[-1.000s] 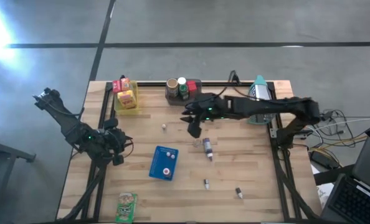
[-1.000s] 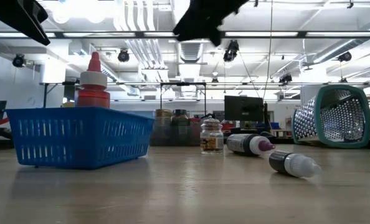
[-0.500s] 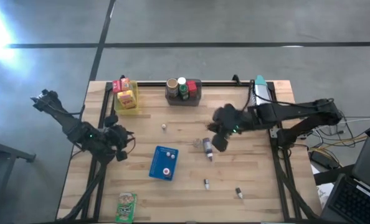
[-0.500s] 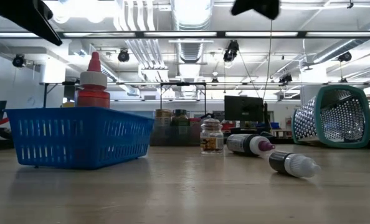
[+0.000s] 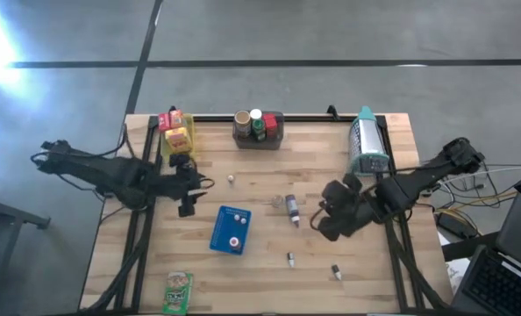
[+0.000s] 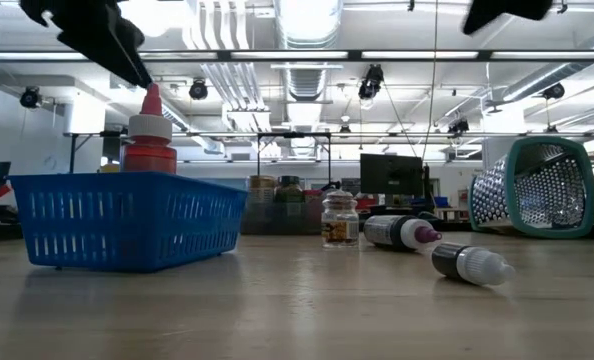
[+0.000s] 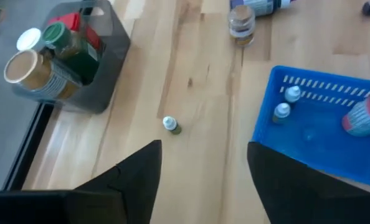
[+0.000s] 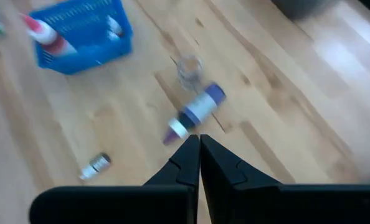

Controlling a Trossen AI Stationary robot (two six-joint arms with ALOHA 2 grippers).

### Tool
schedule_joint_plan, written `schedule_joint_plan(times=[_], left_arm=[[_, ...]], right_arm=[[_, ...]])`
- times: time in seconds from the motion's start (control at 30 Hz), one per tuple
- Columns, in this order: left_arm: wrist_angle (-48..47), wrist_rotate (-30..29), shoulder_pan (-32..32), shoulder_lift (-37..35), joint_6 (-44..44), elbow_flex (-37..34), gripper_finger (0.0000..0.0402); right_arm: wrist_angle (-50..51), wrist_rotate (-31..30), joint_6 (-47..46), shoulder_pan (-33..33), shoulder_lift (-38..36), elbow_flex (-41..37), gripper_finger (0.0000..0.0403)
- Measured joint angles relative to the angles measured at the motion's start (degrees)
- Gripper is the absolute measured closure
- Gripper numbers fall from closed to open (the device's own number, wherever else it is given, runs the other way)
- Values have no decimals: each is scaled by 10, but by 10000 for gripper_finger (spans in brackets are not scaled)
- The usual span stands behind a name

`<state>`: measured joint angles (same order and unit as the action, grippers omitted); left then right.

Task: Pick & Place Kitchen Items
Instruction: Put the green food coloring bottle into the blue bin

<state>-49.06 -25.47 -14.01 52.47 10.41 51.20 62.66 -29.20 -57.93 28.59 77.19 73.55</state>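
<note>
Wood table [image 5: 260, 263]: right gripper [image 5: 328, 224] has swung back from mid-table w/ fingers pressed together, empty, now by purple-cap bottle [image 5: 294, 211], likely next pick. Left gripper [image 5: 189, 195] moved in, fingers apart, twd tiny bottle [image 5: 231, 179].

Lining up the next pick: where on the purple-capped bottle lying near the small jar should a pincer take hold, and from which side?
Grip the purple-capped bottle across the middle of its body, coming straight down. It lies on its side on the table, so its round barrel gives two opposing sides; fingers should straddle it crosswise to its long axis. The small jar stands close by its base end, so staying mid-body probably avoids a bump. The right pincer is nearer.
</note>
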Motion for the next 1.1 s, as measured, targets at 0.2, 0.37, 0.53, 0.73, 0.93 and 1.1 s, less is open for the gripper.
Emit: schedule_joint_plan(times=[0.2, 0.37, 0.53, 0.73, 0.93, 1.1], left_arm=[[17, 60, 92, 32, -77, 0, 156], [65, 135, 169, 75, -148, 0, 156], [105, 210, 237, 130, -207, 0, 156], [139, 258, 281, 198, -249, -6, 156], [166, 265, 292, 249, -266, -18, 156], [195, 283, 295, 282, -272, -18, 156]], right_arm=[[34, -34, -113, 57, -4, -42, 394], [31, -59, -184, 91, -13, -83, 394], [30, -70, -256, 115, -25, -127, 394], [27, -83, -300, 128, -31, -160, 394], [26, -85, -300, 128, -31, -169, 394], [26, -86, -293, 128, -31, -171, 394]])
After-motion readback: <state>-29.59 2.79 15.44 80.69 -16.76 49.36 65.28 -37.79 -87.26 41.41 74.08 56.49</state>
